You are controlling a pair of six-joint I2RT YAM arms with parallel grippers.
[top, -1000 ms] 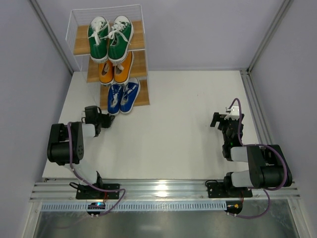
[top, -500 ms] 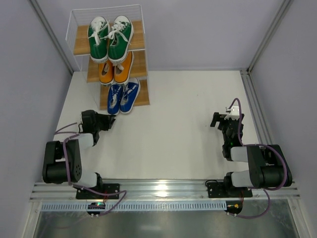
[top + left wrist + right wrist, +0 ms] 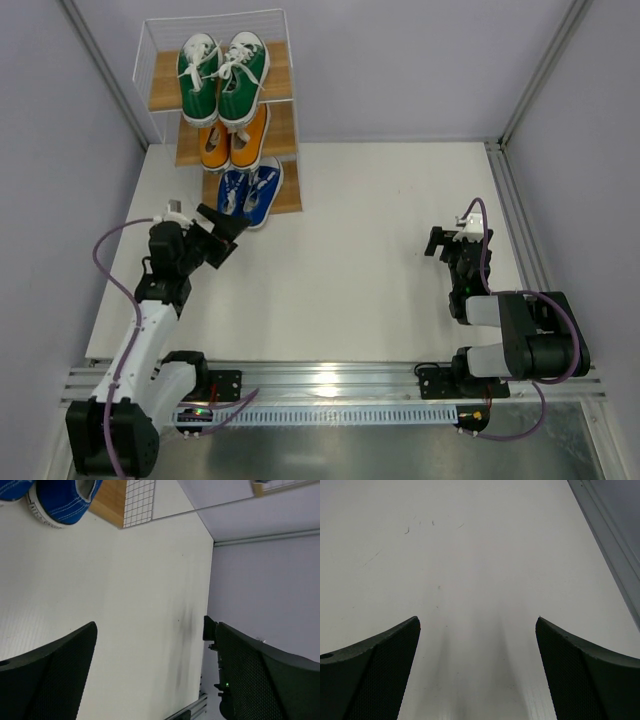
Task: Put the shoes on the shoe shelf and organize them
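Your left claw [image 3: 222,225] hangs spread and empty just beside the blue pair [image 3: 248,193] on the shoe shelf [image 3: 163,85] bottom board. Right claw [image 3: 441,243] is spread and empty over the bench [image 3: 350,250]. Orange pair [image 3: 233,138] sits mid tier, green pair [image 3: 222,75] on top. Placing looks done; straighten the blue pair if anything.

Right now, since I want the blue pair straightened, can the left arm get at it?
Probably yes: the left gripper hangs open just in front of the blue pair, with nothing between them.
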